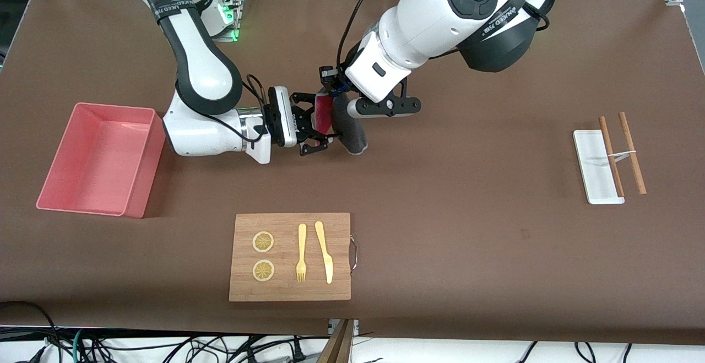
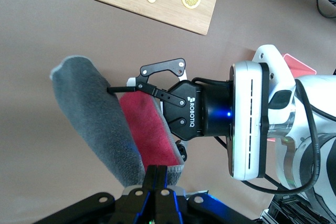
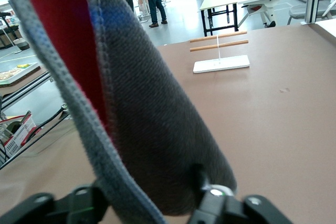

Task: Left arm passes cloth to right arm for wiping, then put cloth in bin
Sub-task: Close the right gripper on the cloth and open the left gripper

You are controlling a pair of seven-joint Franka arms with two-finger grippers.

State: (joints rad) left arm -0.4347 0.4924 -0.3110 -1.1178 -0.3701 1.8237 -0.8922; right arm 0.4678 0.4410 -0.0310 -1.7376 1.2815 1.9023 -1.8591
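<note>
The cloth (image 1: 350,129), grey outside and magenta inside, hangs folded over the middle of the table. My left gripper (image 1: 342,104) is shut on its top edge, as the left wrist view shows (image 2: 157,174), with the cloth (image 2: 89,103) drooping below it. My right gripper (image 1: 322,120) reaches in sideways from the bin's end and is open, its claw fingers (image 2: 157,67) straddling the magenta face. In the right wrist view the cloth (image 3: 157,129) fills the gap of that open gripper (image 3: 147,203). The pink bin (image 1: 113,108) stands at the right arm's end of the table.
A wooden cutting board (image 1: 286,291) with a fork (image 1: 301,253), a knife (image 1: 325,250) and two lemon slices (image 1: 263,242) lies nearer the front camera than the grippers. A small white-based rack (image 1: 595,170) with two wooden rods stands toward the left arm's end.
</note>
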